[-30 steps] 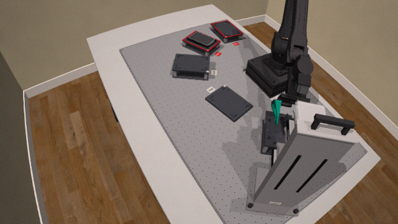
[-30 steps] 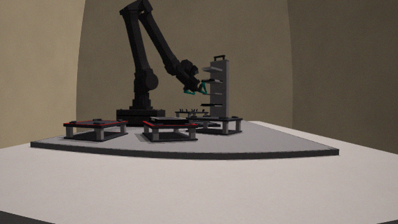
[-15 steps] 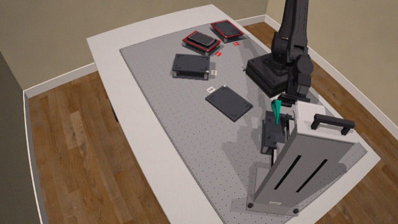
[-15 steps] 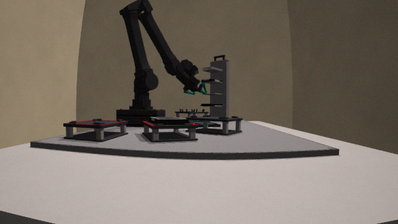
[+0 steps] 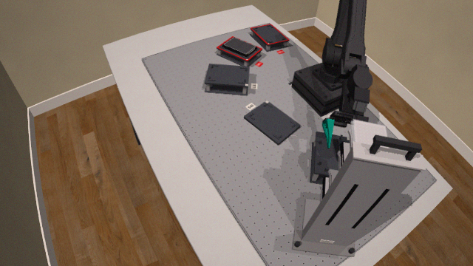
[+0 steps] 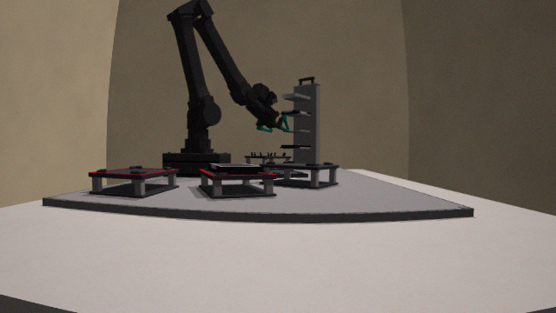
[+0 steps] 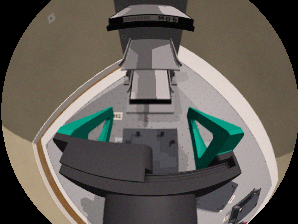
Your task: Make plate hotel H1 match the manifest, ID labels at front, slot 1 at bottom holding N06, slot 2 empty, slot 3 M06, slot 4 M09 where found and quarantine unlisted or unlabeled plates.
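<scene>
The plate hotel H1 (image 5: 363, 185) is a grey tower with a black handle at the deck's near right; it also shows in the side view (image 6: 306, 122). There, dark plates sit on the second shelf from the top (image 6: 297, 113) and on the bottom shelf (image 6: 295, 146); the other two shelves look bare. One label is partly readable in the wrist view. My gripper (image 5: 327, 131) (image 6: 274, 126), with teal fingers, is open and empty just in front of the hotel's open side, at about mid height. In the wrist view the fingers stand wide apart with the hotel shelves (image 7: 149, 63) straight ahead.
One red-edged quarantine nest (image 5: 239, 49) holds a dark plate; the other (image 5: 270, 35) is bare. The raised landing nest (image 5: 227, 75) and a flat dark nest (image 5: 272, 122) lie mid-deck. A low nest (image 5: 325, 157) stands in front of the hotel, under my gripper. The arm base (image 5: 321, 86) is behind.
</scene>
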`<state>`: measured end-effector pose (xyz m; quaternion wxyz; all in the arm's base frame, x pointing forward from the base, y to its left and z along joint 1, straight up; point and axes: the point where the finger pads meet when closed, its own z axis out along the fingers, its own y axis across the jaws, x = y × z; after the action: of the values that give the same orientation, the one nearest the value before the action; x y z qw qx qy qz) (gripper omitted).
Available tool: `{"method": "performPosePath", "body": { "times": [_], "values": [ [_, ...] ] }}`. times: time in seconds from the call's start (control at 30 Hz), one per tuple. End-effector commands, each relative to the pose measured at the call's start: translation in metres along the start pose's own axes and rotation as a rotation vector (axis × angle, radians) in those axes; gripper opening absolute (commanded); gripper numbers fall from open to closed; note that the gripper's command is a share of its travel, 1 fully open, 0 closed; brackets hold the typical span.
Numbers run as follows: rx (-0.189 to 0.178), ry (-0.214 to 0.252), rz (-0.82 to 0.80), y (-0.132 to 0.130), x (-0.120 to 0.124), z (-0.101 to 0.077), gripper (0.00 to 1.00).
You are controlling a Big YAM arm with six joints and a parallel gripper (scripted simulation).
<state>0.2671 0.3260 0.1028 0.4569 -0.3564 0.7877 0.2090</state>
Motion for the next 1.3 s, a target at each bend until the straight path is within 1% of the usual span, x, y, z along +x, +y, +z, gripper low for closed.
{"method": "performPosePath", "body": {
  "times": [0.0, 0.37, 0.4, 0.47, 0.53, 0.83, 0.97, 1.03, 1.07, 1.13, 1.27],
  "values": [
    [-0.002, -0.044, 0.001, 0.0, -0.022, 0.001, 1.0],
    [-0.002, -0.044, 0.001, 0.0, -0.022, 0.001, 1.0],
    [0.001, -0.027, -0.004, -0.002, -0.008, -0.005, 1.0],
    [0.001, -0.027, -0.004, -0.002, -0.008, -0.005, 1.0],
    [0.0, -0.015, -0.004, -0.001, -0.004, -0.008, 1.0],
    [-0.007, -0.014, -0.004, 0.003, 0.004, -0.021, 1.0],
    [-0.004, -0.014, 0.0, 0.002, 0.008, -0.026, 1.0],
    [-0.004, -0.014, 0.0, 0.002, 0.008, -0.026, 1.0],
    [-0.007, -0.062, 0.002, 0.003, -0.015, -0.018, 1.0],
    [-0.006, -0.021, 0.0, 0.002, 0.013, -0.021, 1.0],
    [-0.006, -0.02, 0.001, 0.002, 0.02, -0.019, 1.0]
  ]
}}
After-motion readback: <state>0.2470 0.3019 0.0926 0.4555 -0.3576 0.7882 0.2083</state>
